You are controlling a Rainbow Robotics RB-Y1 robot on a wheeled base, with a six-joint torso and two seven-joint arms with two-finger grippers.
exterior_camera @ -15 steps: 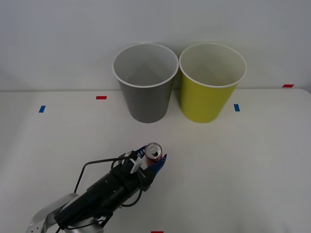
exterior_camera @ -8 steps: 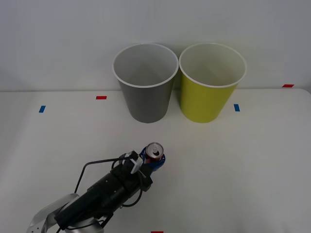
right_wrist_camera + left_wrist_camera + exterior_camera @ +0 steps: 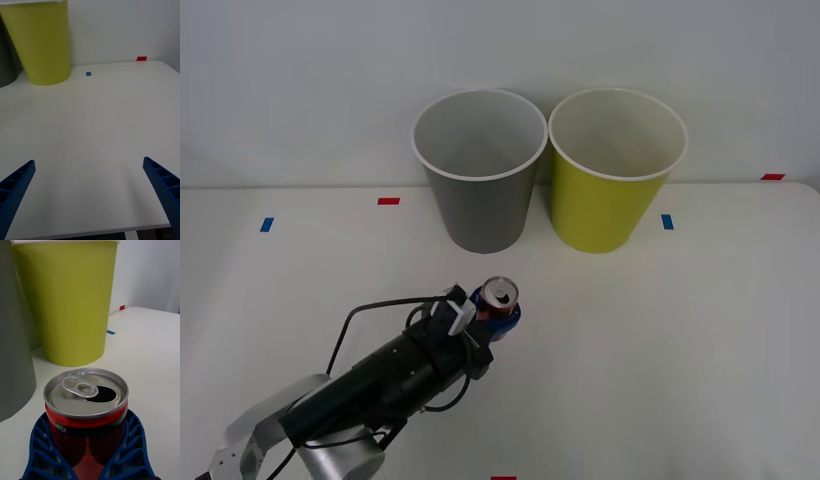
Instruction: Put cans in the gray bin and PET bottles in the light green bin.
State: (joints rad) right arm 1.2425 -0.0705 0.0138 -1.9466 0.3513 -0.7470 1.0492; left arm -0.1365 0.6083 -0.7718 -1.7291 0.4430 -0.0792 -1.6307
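Left pincer: blue fingers were spread either side of the red can approx. 1 s ago, now clamped on it. Pincer w/ can has shifted fwd toward the gray bin, can upright, higher in front view than before.

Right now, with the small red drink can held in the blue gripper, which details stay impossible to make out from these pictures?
- Small red drink can: the left gripper's blue ribbed fingers cover its lower body in the left wrist view.
- Its label: partly hidden by the fingers.
- Tall gray bin and yellow-green bin: their floors are not visible from the front view.
- Right gripper: open, but the picture's edge cuts off its arm.
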